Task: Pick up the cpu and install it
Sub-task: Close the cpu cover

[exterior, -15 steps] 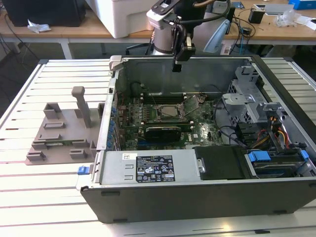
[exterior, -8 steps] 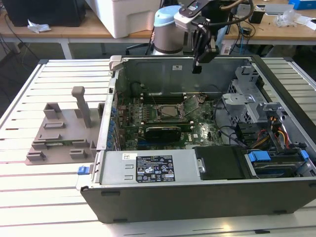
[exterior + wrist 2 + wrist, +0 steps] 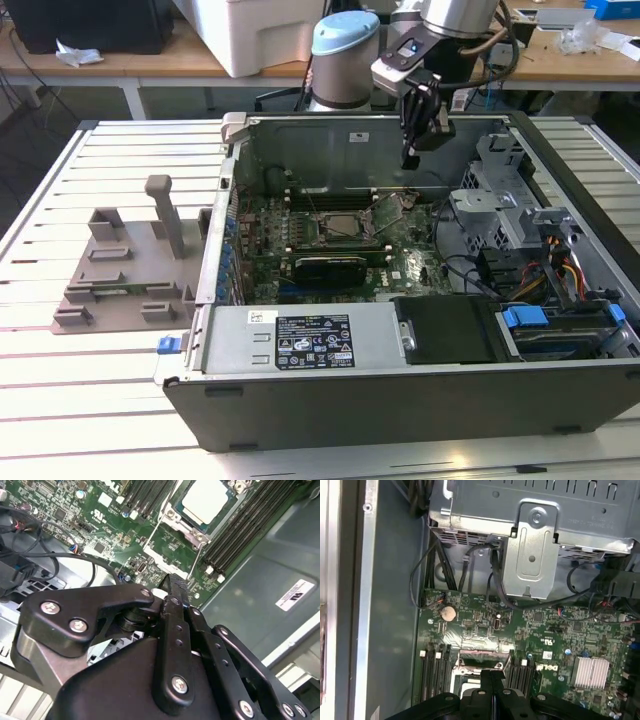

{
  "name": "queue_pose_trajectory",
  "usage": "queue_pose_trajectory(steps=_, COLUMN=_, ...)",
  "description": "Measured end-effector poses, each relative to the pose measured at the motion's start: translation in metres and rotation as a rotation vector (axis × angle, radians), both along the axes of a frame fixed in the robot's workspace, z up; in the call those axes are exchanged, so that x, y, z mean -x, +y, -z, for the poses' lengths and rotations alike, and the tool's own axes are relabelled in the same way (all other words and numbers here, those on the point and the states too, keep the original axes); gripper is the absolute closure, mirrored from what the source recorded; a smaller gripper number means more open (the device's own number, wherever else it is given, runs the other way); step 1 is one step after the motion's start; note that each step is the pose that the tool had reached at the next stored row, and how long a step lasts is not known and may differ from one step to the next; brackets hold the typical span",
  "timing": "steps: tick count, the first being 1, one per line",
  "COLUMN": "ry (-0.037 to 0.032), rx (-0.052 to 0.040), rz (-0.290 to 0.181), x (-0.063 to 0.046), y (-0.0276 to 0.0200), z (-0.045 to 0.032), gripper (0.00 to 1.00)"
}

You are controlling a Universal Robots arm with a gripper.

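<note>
The cpu (image 3: 206,500), a small square with a shiny silver-white top, lies flat in the dark socket on the green motherboard (image 3: 100,525). In the exterior view the cpu (image 3: 338,226) sits mid-board inside the open computer case (image 3: 400,400). The socket's metal frame (image 3: 167,562) stands tipped open beside it. My gripper (image 3: 411,158) hangs above the board, toward the exterior view's right of the socket and apart from the cpu. Both wrist views show the black fingers (image 3: 176,587) pressed together, so the gripper (image 3: 492,682) is shut with nothing between them.
A grey moulded tray (image 3: 120,270) with upright posts lies on the slatted table at the exterior view's left. Inside the case are a metal drive cage (image 3: 530,545), loose black cables (image 3: 445,570), memory slots (image 3: 240,530), a silver heatsink (image 3: 592,672) and the power supply (image 3: 310,340).
</note>
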State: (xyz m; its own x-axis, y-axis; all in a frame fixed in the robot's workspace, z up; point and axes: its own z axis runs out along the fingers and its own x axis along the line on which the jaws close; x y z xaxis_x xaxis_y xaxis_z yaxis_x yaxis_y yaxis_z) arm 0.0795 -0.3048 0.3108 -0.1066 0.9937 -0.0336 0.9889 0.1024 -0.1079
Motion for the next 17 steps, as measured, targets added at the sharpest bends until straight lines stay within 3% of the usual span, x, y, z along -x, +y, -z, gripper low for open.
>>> queue_pose_trajectory(steps=17, ry=0.0024, rx=0.0002, rz=0.0, x=-0.018, y=0.0, z=0.0314, gripper=0.89)
